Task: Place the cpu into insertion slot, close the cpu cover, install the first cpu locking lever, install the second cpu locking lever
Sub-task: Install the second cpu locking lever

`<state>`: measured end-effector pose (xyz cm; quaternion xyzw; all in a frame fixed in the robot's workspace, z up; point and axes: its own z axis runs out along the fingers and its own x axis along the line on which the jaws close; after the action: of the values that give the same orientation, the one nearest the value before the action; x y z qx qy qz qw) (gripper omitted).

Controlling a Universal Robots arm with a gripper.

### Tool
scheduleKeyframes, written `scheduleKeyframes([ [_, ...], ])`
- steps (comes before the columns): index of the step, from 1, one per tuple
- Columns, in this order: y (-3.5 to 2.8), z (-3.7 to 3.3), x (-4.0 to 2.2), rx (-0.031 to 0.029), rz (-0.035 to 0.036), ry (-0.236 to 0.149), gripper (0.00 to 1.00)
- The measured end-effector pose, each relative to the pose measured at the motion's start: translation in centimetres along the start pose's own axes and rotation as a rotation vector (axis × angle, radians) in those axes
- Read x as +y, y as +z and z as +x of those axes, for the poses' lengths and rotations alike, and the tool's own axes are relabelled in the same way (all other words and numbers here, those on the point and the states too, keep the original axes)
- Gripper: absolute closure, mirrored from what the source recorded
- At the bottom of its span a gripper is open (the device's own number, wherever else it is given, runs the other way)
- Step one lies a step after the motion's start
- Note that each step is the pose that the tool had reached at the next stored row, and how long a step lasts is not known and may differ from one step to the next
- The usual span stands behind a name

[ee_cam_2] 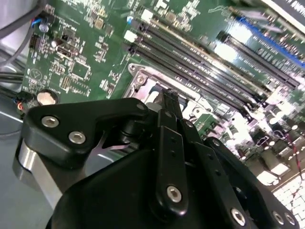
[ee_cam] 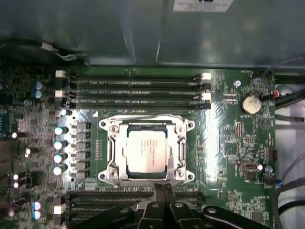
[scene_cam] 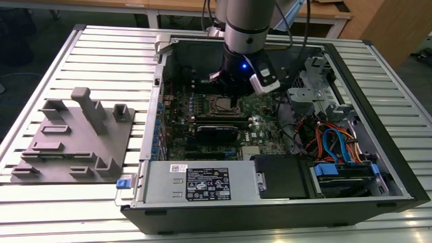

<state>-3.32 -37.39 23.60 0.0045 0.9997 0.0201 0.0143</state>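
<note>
1. One open black desktop computer case (scene_cam: 378,200) lies on its side on the slatted table.
2. One green motherboard (ee_cam: 224,143) sits inside it.
3. One square silvery chip (ee_cam: 146,151) rests in one metal-rimmed socket (ee_cam: 110,128), with one silvery frame plate (ee_cam: 178,143) around it.
4. Long black memory slots: four in the bank (ee_cam: 133,90) on one side of the socket; a second bank (ee_cam: 95,196) on the other side, count unclear.
5. One round silver coin battery (ee_cam: 249,103).
6. One grey moulded fixture tray (scene_cam: 71,147) beside the case.
7. One grey labelled power supply box (scene_cam: 202,183).
8. One black gripper (ee_cam: 164,191) on one arm.
</note>
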Motion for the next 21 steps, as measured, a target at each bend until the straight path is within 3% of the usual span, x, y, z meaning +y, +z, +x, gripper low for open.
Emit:
scheduleKeyframes([
  [2,-0.01,-0.05,-0.12,0.0132,-0.0045,0.001,0.90],
  [4,-0.01,-0.07,-0.20,0.0299,-0.0171,0.002,0.90],
  [6,-0.01,-0.07,-0.43,0.0379,-0.0281,0.002,0.90],
  [13,0.07,-0.04,-1.47,0.0418,-0.0374,0.003,0.90],
  [21,0.51,1.55,-1.70,0.0421,-0.0573,0.005,0.90],
])
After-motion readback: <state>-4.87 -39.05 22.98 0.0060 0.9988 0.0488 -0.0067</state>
